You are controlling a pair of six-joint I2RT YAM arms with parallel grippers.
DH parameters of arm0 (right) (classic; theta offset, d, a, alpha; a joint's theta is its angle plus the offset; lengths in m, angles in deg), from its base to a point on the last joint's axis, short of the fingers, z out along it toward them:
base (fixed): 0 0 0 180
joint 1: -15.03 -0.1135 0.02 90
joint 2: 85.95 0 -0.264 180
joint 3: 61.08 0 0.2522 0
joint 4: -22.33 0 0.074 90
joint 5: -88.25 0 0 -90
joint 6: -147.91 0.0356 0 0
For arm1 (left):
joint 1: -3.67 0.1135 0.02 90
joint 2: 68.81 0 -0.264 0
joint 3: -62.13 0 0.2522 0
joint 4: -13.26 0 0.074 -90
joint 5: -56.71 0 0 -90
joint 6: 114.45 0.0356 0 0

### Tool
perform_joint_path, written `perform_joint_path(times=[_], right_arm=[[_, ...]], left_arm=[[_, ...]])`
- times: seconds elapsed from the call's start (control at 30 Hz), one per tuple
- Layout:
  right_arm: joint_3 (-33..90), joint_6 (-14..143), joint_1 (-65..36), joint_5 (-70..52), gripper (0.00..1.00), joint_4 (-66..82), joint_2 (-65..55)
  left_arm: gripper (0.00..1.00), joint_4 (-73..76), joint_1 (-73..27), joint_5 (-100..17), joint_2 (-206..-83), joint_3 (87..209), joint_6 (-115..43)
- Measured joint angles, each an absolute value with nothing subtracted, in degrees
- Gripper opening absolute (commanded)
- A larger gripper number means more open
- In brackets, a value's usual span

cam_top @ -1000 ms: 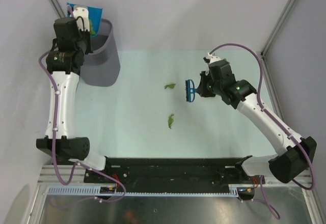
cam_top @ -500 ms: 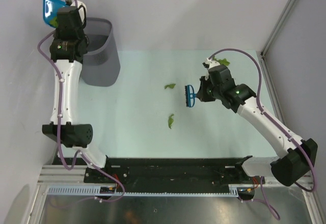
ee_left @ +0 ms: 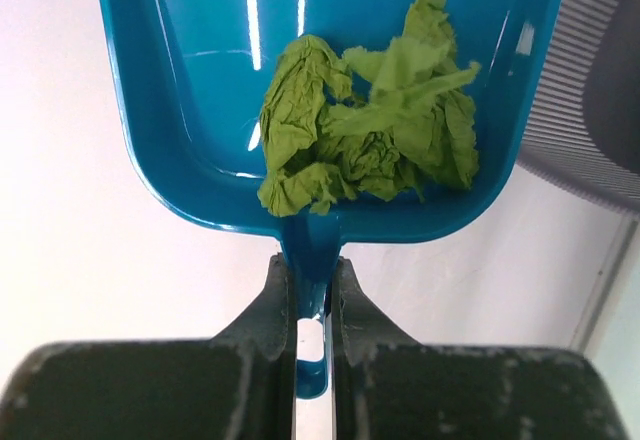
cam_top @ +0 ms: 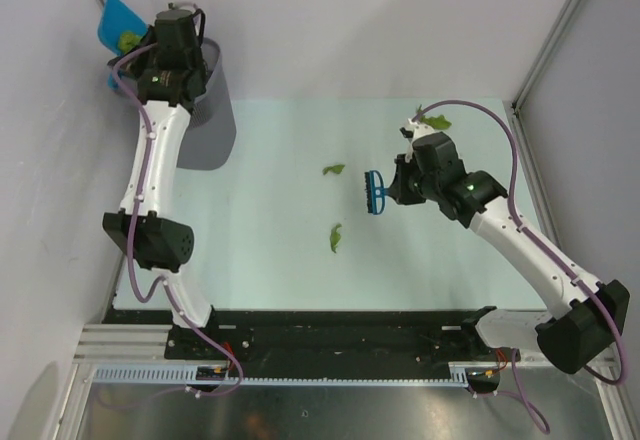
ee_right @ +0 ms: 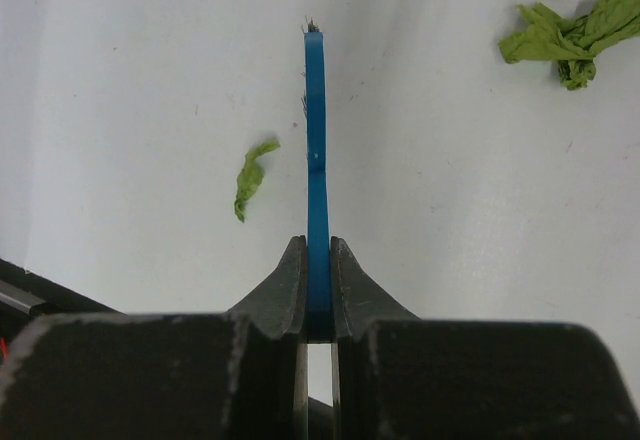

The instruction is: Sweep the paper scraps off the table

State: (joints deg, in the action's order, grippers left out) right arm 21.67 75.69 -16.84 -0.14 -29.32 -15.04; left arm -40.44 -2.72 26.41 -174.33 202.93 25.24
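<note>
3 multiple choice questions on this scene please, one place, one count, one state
1. Where is the dustpan?
A) flat on the table
B) held up by the left hand beside the wastebasket
C) in the right hand

2. How many paper scraps lie on the table in the top view?
A) none
B) three
C) seven

3. The right hand is:
A) open, empty
B) shut on a scrap
C) shut on the brush

Answers:
B: the left hand clamps its handle.
B: three green bits show.
C: it pinches the blue handle.
</note>
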Motion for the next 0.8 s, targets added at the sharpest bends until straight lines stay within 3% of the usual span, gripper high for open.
perform_joint_path(times=[0.17, 0.47, 0.8], right_arm=[[21.52, 75.63, -16.89, -0.36, 0.00, -29.24, -15.04], [20.51, 74.47, -16.87, -0.75, 0.00, -29.06, -15.65], [20.49, 74.07, -16.82, -0.95, 0.00, -29.04, -16.87]], left_arm=[[0.00, -30.61, -4.56, 31.09, -172.49, 195.83, 35.08], [0.00, 4.43, -6.96, 35.52, -171.35, 176.92, 70.38], [0.00, 34.31, -4.75, 36.16, -173.21, 174.65, 87.45]])
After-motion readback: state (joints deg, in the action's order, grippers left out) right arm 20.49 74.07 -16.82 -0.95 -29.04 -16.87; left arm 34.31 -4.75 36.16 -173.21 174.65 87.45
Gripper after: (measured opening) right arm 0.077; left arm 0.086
